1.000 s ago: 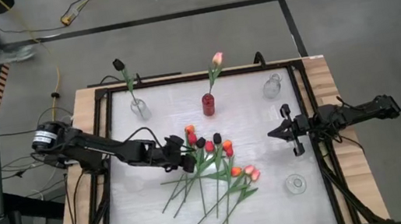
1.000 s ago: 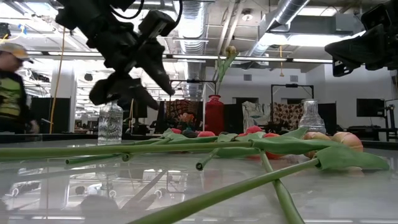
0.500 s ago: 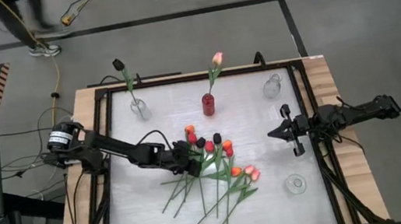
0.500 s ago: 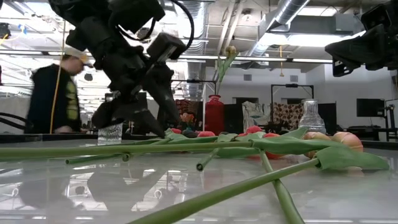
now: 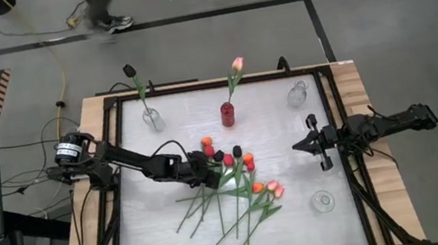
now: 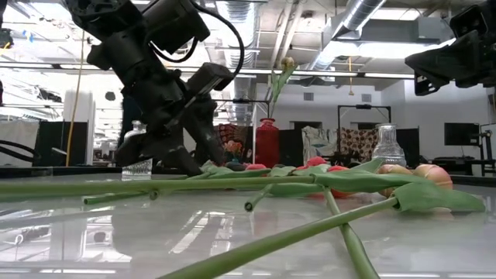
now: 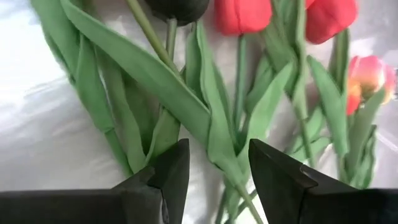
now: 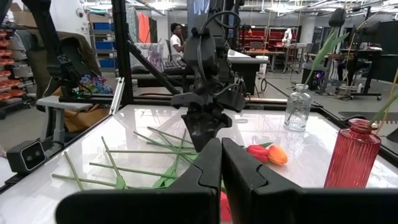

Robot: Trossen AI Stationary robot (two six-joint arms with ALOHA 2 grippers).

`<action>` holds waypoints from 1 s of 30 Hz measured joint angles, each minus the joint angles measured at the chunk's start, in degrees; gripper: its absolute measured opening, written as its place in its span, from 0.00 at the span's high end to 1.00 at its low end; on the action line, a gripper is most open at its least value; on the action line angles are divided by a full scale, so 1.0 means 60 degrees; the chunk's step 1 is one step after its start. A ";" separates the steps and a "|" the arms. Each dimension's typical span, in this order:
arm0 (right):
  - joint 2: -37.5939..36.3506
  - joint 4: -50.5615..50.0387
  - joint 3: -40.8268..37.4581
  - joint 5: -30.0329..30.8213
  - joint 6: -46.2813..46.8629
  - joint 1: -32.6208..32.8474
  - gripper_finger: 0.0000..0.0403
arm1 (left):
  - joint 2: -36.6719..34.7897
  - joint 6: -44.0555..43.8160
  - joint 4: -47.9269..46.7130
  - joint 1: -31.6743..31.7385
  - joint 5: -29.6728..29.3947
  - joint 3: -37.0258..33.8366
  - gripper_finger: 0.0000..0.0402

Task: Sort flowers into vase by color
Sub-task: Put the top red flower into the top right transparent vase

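Over flowers (image 5: 231, 181) mid-table, left gripper (image 5: 207, 174) spread, right gripper (image 5: 298, 145) together near right edge

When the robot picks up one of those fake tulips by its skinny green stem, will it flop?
Probably a bit: the long thin green stems look bendy. The tulip seems light. Its crossing leaves could snag neighbours.

Grey floor (image 5: 396, 37) with dark seams; cables (image 5: 43, 31) far left; exposed ceiling ducts (image 6: 364, 12); shelving (image 8: 12, 56) in room beyond.
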 joint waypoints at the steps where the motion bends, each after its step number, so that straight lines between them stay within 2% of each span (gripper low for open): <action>1: 0.0001 0.0000 0.0000 0.0000 0.0000 0.0004 0.90 | 0.0000 0.0000 -0.0047 0.0000 -0.0108 0.0000 0.62; 8: 0.0000 -0.0002 0.0000 0.0002 0.0002 0.0004 0.90 | 0.0000 0.0018 -0.0184 0.0000 -0.0512 0.0000 0.64; 24: 0.0000 -0.0002 0.0000 0.0006 0.0000 0.0004 0.90 | 0.0000 0.0258 -0.0130 0.0000 -0.0955 0.0000 0.97; 30: 0.0000 0.0023 0.0000 0.0015 0.0001 0.0004 0.90 | -0.0128 0.0700 0.0022 0.0153 -0.0904 0.0000 0.99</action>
